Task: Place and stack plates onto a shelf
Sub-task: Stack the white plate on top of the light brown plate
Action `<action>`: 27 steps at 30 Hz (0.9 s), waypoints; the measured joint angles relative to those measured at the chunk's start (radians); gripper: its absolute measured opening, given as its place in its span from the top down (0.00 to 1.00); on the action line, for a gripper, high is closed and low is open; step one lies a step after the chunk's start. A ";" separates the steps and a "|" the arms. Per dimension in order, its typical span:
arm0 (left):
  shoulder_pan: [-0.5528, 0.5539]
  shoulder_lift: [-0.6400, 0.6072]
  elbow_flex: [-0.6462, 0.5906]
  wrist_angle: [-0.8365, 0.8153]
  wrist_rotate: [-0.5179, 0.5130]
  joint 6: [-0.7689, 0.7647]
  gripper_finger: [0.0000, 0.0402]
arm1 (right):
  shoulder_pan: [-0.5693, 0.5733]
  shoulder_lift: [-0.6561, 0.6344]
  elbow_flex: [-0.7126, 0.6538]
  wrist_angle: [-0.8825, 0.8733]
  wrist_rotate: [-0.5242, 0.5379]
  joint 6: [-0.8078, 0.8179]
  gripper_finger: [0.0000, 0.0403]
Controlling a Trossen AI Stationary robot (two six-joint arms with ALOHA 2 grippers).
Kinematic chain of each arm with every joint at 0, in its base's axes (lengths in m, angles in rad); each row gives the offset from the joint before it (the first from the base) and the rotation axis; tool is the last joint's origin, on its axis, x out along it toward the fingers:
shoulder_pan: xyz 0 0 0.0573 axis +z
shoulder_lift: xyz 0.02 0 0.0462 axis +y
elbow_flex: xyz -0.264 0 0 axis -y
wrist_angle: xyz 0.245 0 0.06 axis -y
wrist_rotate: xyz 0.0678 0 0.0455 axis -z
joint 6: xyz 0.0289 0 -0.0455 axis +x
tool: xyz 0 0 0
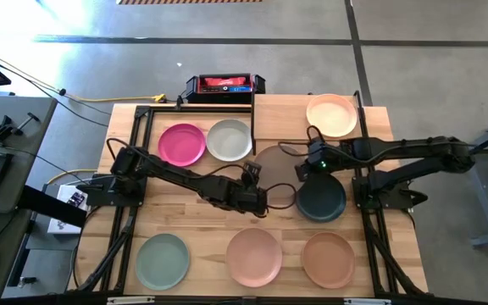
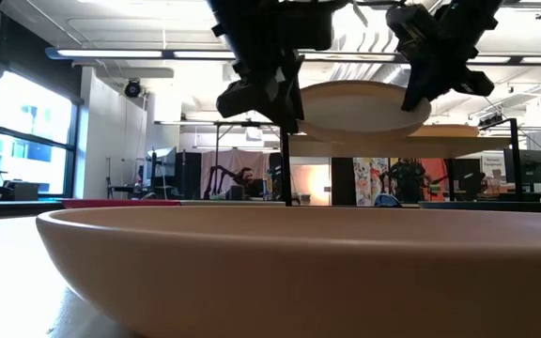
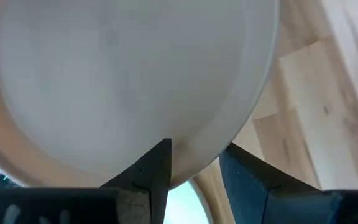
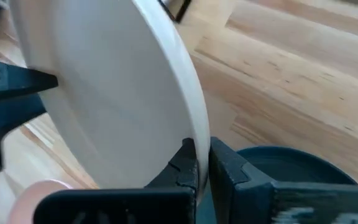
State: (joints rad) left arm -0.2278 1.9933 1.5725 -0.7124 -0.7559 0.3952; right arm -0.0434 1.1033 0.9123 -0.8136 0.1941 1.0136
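Note:
A taupe plate hangs above the table's middle, held by its rim in my right gripper alone. My left gripper is opening at its near-left rim and my right gripper is shut on its right rim. In the low view the plate floats tilted, about level with the shelf board. The shelf stands at the far right and carries a beige plate. A dark teal plate lies flat on the table just below the right gripper. My left gripper holds its two fingers open around the taupe plate's rim, one on the plate's upper face and one beneath. It comes slanting down from the table's left. The plate is lifted clear. My right gripper pinches the opposite rim between its two fingers, reaching in from the table's right. The plate stands clear of the table and tilts in the hold.
Magenta and light grey plates lie at the far left. Sage green, pink and brown plates line the near edge. A black and red box sits beyond the far edge.

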 joint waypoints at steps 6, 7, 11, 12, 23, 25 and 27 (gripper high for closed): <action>0.000 -0.063 -0.003 -0.098 -0.043 -0.073 0.70 | -0.046 -0.036 -0.001 -0.028 0.036 0.026 1.00; 0.003 -0.078 -0.003 -0.093 -0.041 -0.081 0.70 | -0.055 -0.040 -0.001 -0.018 0.039 0.037 1.00; 0.017 -0.145 -0.001 -0.110 -0.044 -0.080 0.70 | -0.091 -0.058 -0.001 -0.020 0.040 0.051 1.00; 0.021 -0.160 -0.001 -0.114 -0.043 -0.080 0.70 | -0.100 -0.064 0.000 -0.019 0.040 0.052 1.00; 0.084 -0.363 -0.001 -0.187 -0.048 -0.152 0.70 | -0.233 -0.144 0.101 -0.109 0.075 0.035 1.00; 0.102 -0.394 -0.001 -0.235 -0.047 -0.180 0.70 | -0.258 -0.156 0.141 -0.169 0.096 0.034 1.00; 0.120 -0.420 -0.001 -0.264 -0.047 -0.214 0.70 | -0.286 -0.164 0.182 -0.236 0.122 0.033 1.00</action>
State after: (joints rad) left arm -0.1077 1.5735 1.5715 -0.9761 -0.8034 0.1808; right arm -0.3294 0.9390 1.0946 -1.0501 0.3161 1.0469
